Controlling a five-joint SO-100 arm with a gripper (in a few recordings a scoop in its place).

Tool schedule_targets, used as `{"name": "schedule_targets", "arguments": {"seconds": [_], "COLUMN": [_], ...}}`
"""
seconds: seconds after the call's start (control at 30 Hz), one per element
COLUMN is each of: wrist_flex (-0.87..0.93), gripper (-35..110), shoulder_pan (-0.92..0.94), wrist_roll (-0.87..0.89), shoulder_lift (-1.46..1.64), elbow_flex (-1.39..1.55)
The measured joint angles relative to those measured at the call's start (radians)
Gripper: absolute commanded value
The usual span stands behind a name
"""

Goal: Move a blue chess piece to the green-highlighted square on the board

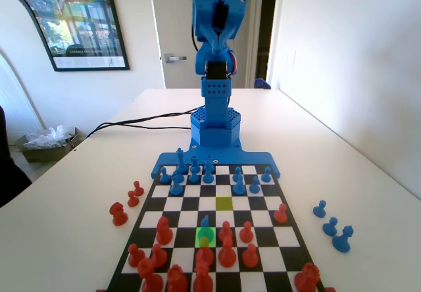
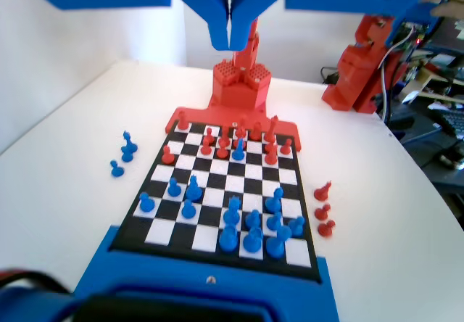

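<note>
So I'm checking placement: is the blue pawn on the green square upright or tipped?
Upright. In the fixed view the blue pawn stands on the green square, round head on top, among red pieces.

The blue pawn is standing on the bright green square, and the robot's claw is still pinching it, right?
Not quite. The blue pawn is standing on the bright green square, but the claw isn't pinching it. The wrist view shows its jaws shut on nothing, high above the board.

A blue chess piece [image 1: 206, 223] stands on the green-highlighted square [image 1: 204, 237].
</note>
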Motion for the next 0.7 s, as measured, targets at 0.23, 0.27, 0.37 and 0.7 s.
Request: {"name": "schedule_targets", "arguments": {"seconds": [0.23,0.27,0.37,0.7], "wrist_flex": [-0.02,-0.02,-0.02,-0.034], "gripper": [2,3,4,1], "shoulder_pan": [0.002,0.0,0.002,0.023], "wrist_roll": [-0.008,-0.008,-0.005,0.005], "shoulder_lift": [0.028,0.034,0.069,0.144], "elbow_flex": [0.003,0.003,0.003,0.018]}}
